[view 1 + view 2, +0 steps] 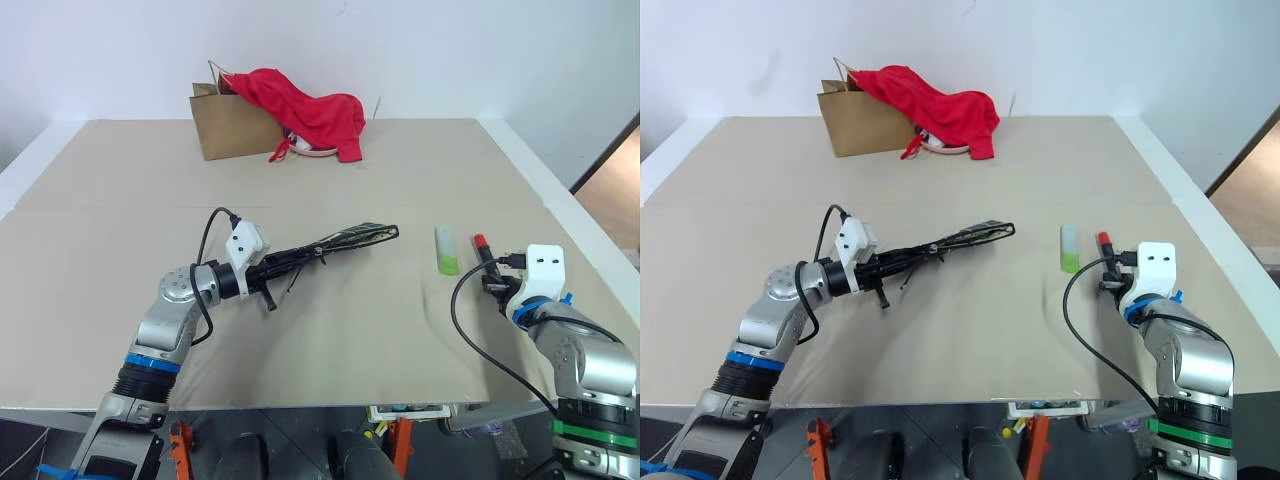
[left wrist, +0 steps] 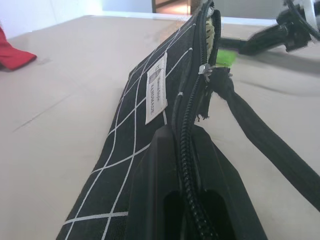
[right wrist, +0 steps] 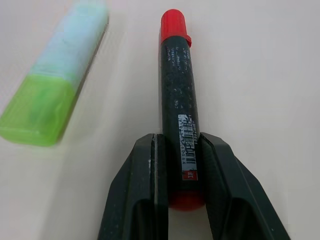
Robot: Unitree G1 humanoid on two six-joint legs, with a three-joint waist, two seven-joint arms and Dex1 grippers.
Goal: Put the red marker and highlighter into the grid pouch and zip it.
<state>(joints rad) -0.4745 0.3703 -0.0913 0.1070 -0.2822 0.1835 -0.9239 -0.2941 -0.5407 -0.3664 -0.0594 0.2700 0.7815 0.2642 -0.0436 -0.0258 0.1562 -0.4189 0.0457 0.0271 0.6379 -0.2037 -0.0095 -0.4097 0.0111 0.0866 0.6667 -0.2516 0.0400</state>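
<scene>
Right wrist view shows the right gripper (image 3: 181,150) with both fingers clamped against the red marker (image 3: 178,95), which lies on the table (image 1: 350,160) near its right edge, the highlighter (image 3: 55,100) just beside it. The left gripper (image 2: 187,150) is pinched shut on the grid pouch (image 2: 145,130), holding it edge-up over the table's middle.

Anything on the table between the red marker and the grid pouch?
Only the highlighter: it lies beside the red marker, on the pouch's side. The right tool has its fingers on either side of the marker. The left tool holds the grid pouch up.
</scene>
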